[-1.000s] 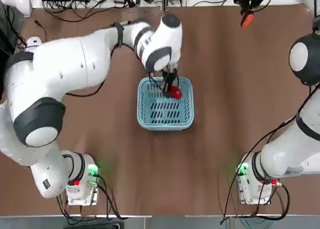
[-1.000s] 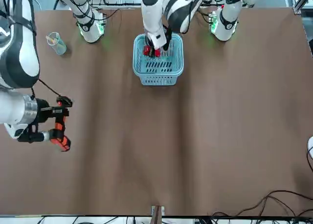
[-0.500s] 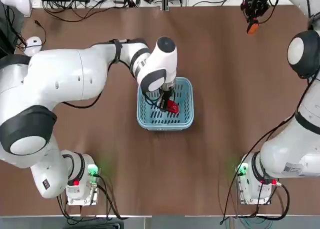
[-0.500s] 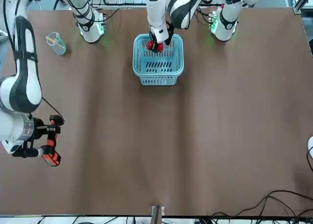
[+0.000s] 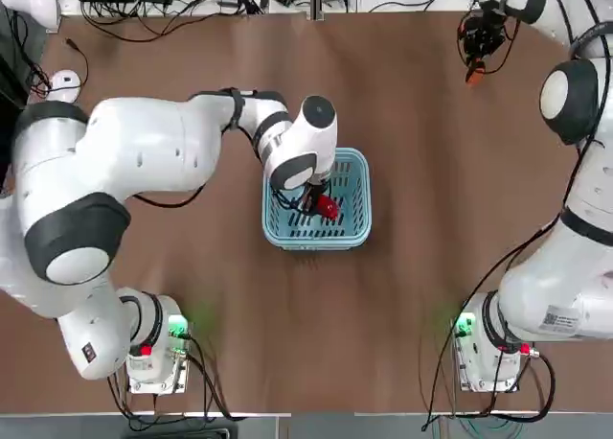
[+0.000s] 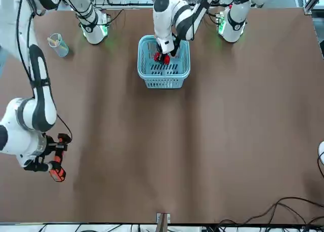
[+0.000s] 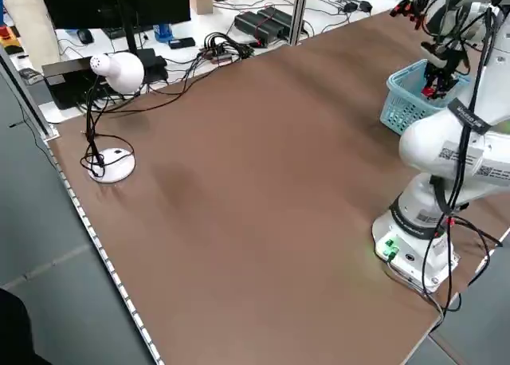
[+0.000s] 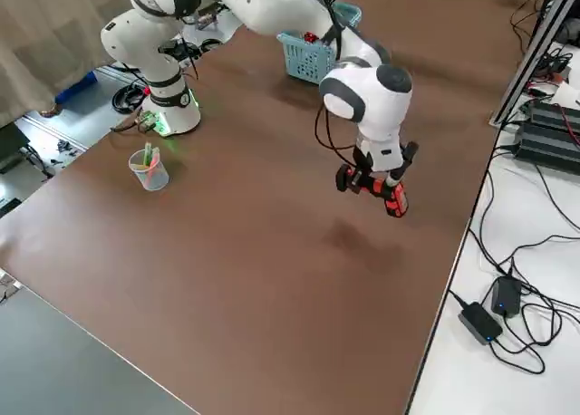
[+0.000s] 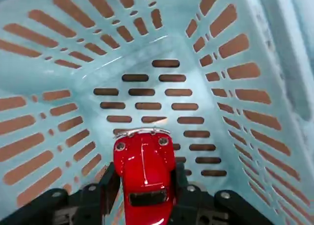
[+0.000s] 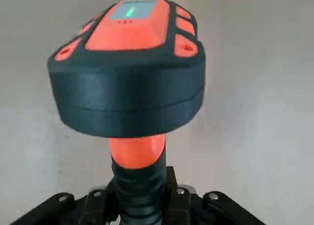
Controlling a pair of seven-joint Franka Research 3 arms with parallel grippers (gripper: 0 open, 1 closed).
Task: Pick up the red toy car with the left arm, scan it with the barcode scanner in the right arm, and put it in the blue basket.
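Left gripper (image 9: pixel 146 189) gripping red car (image 9: pixel 147 173) over blue basket (image 9: pixel 73 80), presumably for release; right gripper (image 10: pixel 142 198) clasping scanner (image 10: pixel 137 181) well aside, likely leaving room.

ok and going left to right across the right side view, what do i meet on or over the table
Clear plastic cup holding small sticks → light blue slotted plastic basket → black barcode scanner with orange-red trim, in the right arm's jaws, over the table
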